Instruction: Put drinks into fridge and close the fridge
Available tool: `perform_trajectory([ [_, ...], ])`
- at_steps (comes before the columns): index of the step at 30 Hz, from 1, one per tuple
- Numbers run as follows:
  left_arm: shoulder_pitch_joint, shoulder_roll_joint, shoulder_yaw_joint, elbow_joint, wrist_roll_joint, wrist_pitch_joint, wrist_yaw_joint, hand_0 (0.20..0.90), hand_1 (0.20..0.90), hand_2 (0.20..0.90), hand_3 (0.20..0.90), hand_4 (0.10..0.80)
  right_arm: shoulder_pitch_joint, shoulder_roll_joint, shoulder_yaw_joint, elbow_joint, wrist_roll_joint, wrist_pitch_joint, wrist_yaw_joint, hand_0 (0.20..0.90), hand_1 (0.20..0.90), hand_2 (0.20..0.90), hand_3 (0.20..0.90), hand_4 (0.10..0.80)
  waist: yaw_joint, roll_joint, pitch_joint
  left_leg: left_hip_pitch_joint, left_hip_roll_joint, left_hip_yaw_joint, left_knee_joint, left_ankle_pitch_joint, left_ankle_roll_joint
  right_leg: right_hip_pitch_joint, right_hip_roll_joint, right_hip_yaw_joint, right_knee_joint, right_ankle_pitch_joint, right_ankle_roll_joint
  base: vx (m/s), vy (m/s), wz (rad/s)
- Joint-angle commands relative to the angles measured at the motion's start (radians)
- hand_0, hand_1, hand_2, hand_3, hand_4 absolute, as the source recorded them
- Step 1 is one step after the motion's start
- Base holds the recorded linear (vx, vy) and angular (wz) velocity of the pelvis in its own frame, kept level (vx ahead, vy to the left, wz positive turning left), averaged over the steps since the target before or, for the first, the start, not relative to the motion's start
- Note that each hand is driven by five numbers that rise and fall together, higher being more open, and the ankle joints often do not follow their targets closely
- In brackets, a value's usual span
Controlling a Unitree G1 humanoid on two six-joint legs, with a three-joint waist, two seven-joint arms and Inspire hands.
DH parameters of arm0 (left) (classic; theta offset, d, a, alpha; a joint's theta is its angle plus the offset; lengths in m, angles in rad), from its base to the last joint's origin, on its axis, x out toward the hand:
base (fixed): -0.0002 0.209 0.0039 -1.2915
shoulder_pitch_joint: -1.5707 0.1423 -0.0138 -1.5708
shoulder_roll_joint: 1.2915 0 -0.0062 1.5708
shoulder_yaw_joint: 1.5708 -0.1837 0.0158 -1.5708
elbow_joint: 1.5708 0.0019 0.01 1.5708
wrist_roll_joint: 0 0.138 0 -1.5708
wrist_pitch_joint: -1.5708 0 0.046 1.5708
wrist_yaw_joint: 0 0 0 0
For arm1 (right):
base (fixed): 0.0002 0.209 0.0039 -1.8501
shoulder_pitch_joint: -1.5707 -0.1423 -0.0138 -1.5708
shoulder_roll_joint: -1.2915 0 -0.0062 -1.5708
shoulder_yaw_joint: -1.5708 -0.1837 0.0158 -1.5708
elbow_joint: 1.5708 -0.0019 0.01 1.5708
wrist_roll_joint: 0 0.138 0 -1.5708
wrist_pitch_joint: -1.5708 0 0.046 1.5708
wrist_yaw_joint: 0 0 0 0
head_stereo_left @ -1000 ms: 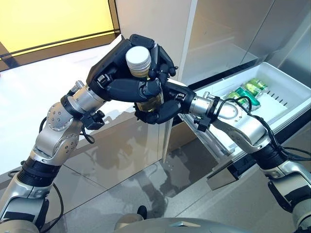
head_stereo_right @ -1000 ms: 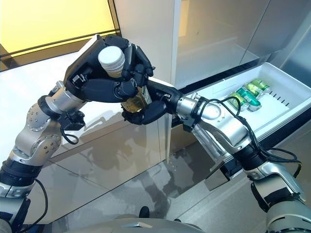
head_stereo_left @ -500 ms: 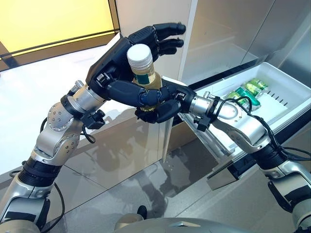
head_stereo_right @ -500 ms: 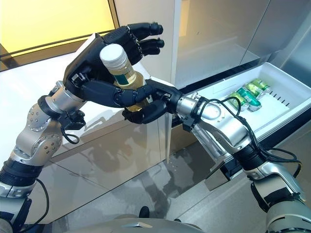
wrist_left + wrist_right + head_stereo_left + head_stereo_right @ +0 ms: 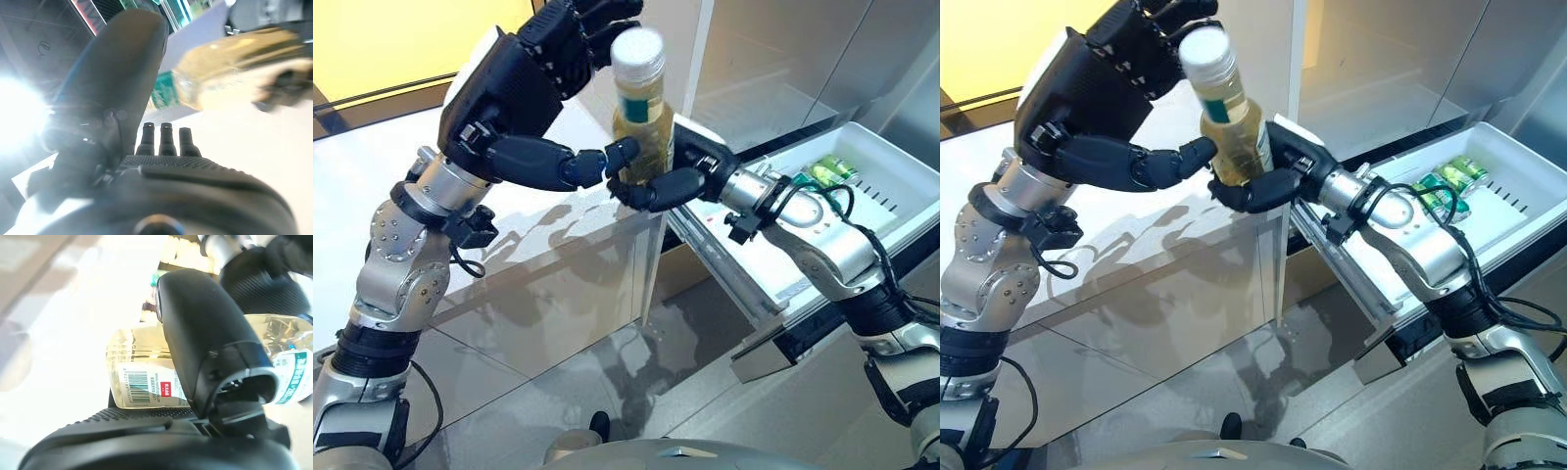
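Note:
A bottle (image 5: 641, 108) of pale yellow drink with a white cap and a green label is held upright in front of the fridge. My right hand (image 5: 671, 181) is shut round its lower part; in the right wrist view the thumb (image 5: 205, 338) lies across the bottle (image 5: 142, 377). My left hand (image 5: 509, 88) is open just left of the bottle, fingers raised beside the cap, thumb tip close to the bottle's side. The left wrist view shows its thumb (image 5: 122, 63) and the bottle (image 5: 230, 73) beyond it. Green cans (image 5: 827, 174) lie in the open white fridge drawer (image 5: 891, 206).
The fridge's closed, shiny door front is behind the bottle, at the upper right. The pulled-out drawer juts out under my right arm. A white glossy surface (image 5: 372, 196) lies at the left, and a shiny grey floor (image 5: 607, 392) lies below.
My left hand has let go of the bottle, opened and lifted up and to the left. My right hand has raised the bottle up and to the right, towards the fridge.

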Motion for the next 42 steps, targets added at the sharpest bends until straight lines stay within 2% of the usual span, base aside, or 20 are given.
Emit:
perform_trajectory([
  [1, 0.058, 0.021, 0.073, 0.017, -0.069, -0.069, 0.011, 0.900, 0.900, 0.900, 0.900, 0.800, -0.061, 0.019, -0.176, -0.116, 0.132, -0.213, -0.036, 0.300, 0.300, 0.300, 0.200, 0.100, 0.007, -0.014, -0.143, 0.026, -0.051, -0.002, 0.004, -0.091, 0.041, -0.049, -0.022, 0.053, 0.017, 0.060, 0.065, -0.059, 0.007, 0.00],
  [5, 0.118, -0.041, 0.094, 0.013, -0.204, -0.019, -0.023, 0.900, 0.900, 0.900, 0.900, 0.800, -0.018, 0.025, -0.217, -0.149, 0.131, -0.218, -0.036, 0.300, 0.300, 0.300, 0.200, 0.100, 0.005, -0.016, -0.142, 0.021, -0.052, -0.003, 0.003, -0.085, 0.042, -0.057, -0.022, 0.055, 0.017, 0.066, 0.065, -0.062, 0.007, 0.00],
  [9, 0.202, -0.185, 0.081, 0.005, -0.418, 0.075, -0.148, 0.900, 0.900, 0.900, 0.900, 0.800, 0.029, 0.038, -0.269, -0.181, 0.107, -0.229, -0.055, 0.300, 0.300, 0.300, 0.200, 0.100, -0.002, -0.020, -0.142, 0.021, -0.051, -0.001, 0.001, -0.087, 0.042, -0.060, -0.021, 0.059, 0.016, 0.068, 0.065, -0.042, 0.007, 0.00],
  [11, 0.229, -0.250, 0.063, -0.002, -0.529, 0.151, -0.214, 0.900, 0.900, 0.900, 0.900, 0.800, 0.039, 0.047, -0.283, -0.192, 0.091, -0.229, -0.069, 0.300, 0.300, 0.300, 0.200, 0.100, -0.005, -0.022, -0.140, 0.021, -0.050, 0.001, 0.001, -0.088, 0.042, -0.062, -0.022, 0.062, 0.015, 0.068, 0.065, -0.035, -0.002, -0.01],
  [12, 0.250, -0.304, 0.050, -0.001, -0.581, 0.235, -0.273, 0.900, 0.900, 0.900, 0.900, 0.800, 0.040, 0.050, -0.290, -0.198, 0.086, -0.218, -0.087, 0.300, 0.300, 0.300, 0.200, 0.100, -0.008, -0.024, -0.139, 0.022, -0.049, 0.003, 0.001, -0.090, 0.041, -0.063, -0.021, 0.065, 0.017, 0.069, 0.064, -0.036, -0.004, -0.01],
  [14, 0.267, -0.334, 0.021, -0.003, -0.624, 0.290, -0.343, 0.900, 0.900, 0.900, 0.900, 0.800, 0.033, 0.047, -0.291, -0.198, 0.083, -0.207, -0.096, 0.300, 0.300, 0.300, 0.200, 0.100, -0.011, -0.025, -0.136, 0.022, -0.049, 0.005, 0.001, -0.091, 0.040, -0.064, -0.021, 0.066, 0.017, 0.070, 0.063, -0.039, -0.002, -0.02],
  [15, 0.286, -0.365, -0.022, -0.004, -0.679, 0.360, -0.402, 0.900, 0.900, 0.900, 0.900, 0.800, 0.023, 0.039, -0.282, -0.197, 0.078, -0.199, -0.118, 0.300, 0.300, 0.300, 0.200, 0.100, -0.014, -0.023, -0.132, 0.023, -0.048, 0.008, 0.001, -0.090, 0.040, -0.066, -0.021, 0.067, 0.018, 0.073, 0.062, -0.040, 0.005, -0.04],
  [17, 0.309, -0.399, -0.076, 0.004, -0.726, 0.448, -0.460, 0.900, 0.900, 0.900, 0.900, 0.800, 0.016, 0.030, -0.276, -0.202, 0.085, -0.190, -0.133, 0.300, 0.300, 0.300, 0.200, 0.100, -0.018, -0.021, -0.128, 0.027, -0.047, 0.013, 0.001, -0.098, 0.039, -0.062, -0.020, 0.068, 0.016, 0.072, 0.062, -0.019, 0.006, -0.05],
  [21, 0.344, -0.437, -0.156, 0.043, -0.805, 0.566, -0.529, 0.900, 0.900, 0.900, 0.900, 0.800, -0.007, 0.008, -0.271, -0.185, 0.107, -0.185, -0.148, 0.300, 0.300, 0.300, 0.200, 0.100, -0.020, -0.021, -0.121, 0.029, -0.047, 0.017, 0.001, -0.100, 0.039, -0.061, -0.020, 0.069, 0.013, 0.076, 0.061, -0.002, 0.001, -0.01],
  [24, 0.386, -0.452, -0.219, 0.097, -0.952, 0.683, -0.543, 0.900, 0.900, 0.900, 0.900, 0.800, -0.030, -0.004, -0.266, -0.155, 0.115, -0.189, -0.163, 0.300, 0.300, 0.300, 0.200, 0.100, -0.018, -0.023, -0.116, 0.026, -0.046, 0.020, 0.001, -0.102, 0.039, -0.064, -0.021, 0.067, 0.012, 0.078, 0.059, -0.049, -0.004, -0.01],
  [28, 0.446, -0.462, -0.250, 0.175, -0.987, 0.783, -0.589, 0.900, 0.900, 0.900, 0.900, 0.800, -0.037, -0.004, -0.272, -0.146, 0.111, -0.190, -0.165, 0.300, 0.300, 0.300, 0.200, 0.100, -0.015, -0.027, -0.110, 0.019, -0.047, 0.024, 0.001, -0.099, 0.038, -0.069, -0.022, 0.064, 0.010, 0.082, 0.062, -0.045, -0.004, 0.00],
  [32, 0.509, -0.461, -0.236, 0.261, -0.925, 0.879, -0.620, 0.900, 0.900, 0.900, 0.900, 0.800, -0.029, -0.025, -0.292, -0.145, 0.131, -0.180, -0.159, 0.300, 0.300, 0.300, 0.200, 0.100, -0.012, -0.030, -0.109, 0.013, -0.047, 0.030, 0.001, -0.096, 0.036, -0.074, -0.022, 0.062, 0.010, 0.083, 0.063, -0.009, 0.002, 0.00],
  [34, 0.541, -0.478, -0.225, 0.355, -0.811, 0.920, -0.693, 0.900, 0.900, 0.900, 0.900, 0.800, -0.017, -0.033, -0.306, -0.140, 0.144, -0.178, -0.144, 0.300, 0.300, 0.300, 0.200, 0.100, -0.009, -0.031, -0.107, 0.010, -0.045, 0.036, 0.001, -0.095, 0.036, -0.076, -0.022, 0.059, 0.010, 0.084, 0.064, -0.039, 0.006, 0.02],
  [35, 0.558, -0.477, -0.225, 0.410, -0.743, 0.923, -0.742, 0.900, 0.900, 0.900, 0.900, 0.800, -0.012, -0.040, -0.312, -0.134, 0.164, -0.181, -0.135, 0.300, 0.300, 0.300, 0.200, 0.100, -0.010, -0.032, -0.106, 0.008, -0.044, 0.039, 0.001, -0.094, 0.035, -0.079, -0.022, 0.060, 0.011, 0.085, 0.065, -0.032, 0.004, 0.03],
  [38, 0.583, -0.488, -0.206, 0.517, -0.597, 0.932, -0.783, 0.900, 0.900, 0.900, 0.900, 0.800, -0.002, -0.055, -0.315, -0.128, 0.210, -0.181, -0.123, 0.300, 0.300, 0.300, 0.200, 0.100, -0.010, -0.034, -0.106, 0.004, -0.044, 0.044, 0.001, -0.092, 0.034, -0.083, -0.021, 0.060, 0.011, 0.086, 0.066, 0.000, 0.000, 0.00],
  [40, 0.604, -0.527, -0.164, 0.699, -0.388, 0.911, -0.834, 0.900, 0.900, 0.900, 0.900, 0.800, 0.032, -0.058, -0.333, -0.134, 0.267, -0.174, -0.089, 0.300, 0.300, 0.300, 0.200, 0.100, -0.017, -0.035, -0.106, -0.001, -0.042, 0.053, 0.001, -0.089, 0.032, -0.088, -0.021, 0.061, 0.010, 0.088, 0.069, -0.016, 0.012, 0.00],
  [42, 0.613, -0.543, -0.135, 0.795, -0.268, 0.877, -0.848, 0.900, 0.900, 0.900, 0.900, 0.800, 0.059, -0.061, -0.348, -0.146, 0.313, -0.160, -0.061, 0.300, 0.300, 0.300, 0.200, 0.100, -0.022, -0.036, -0.107, -0.004, -0.041, 0.058, 0.001, -0.089, 0.032, -0.092, -0.021, 0.065, 0.010, 0.089, 0.071, 0.000, 0.000, 0.00],
])
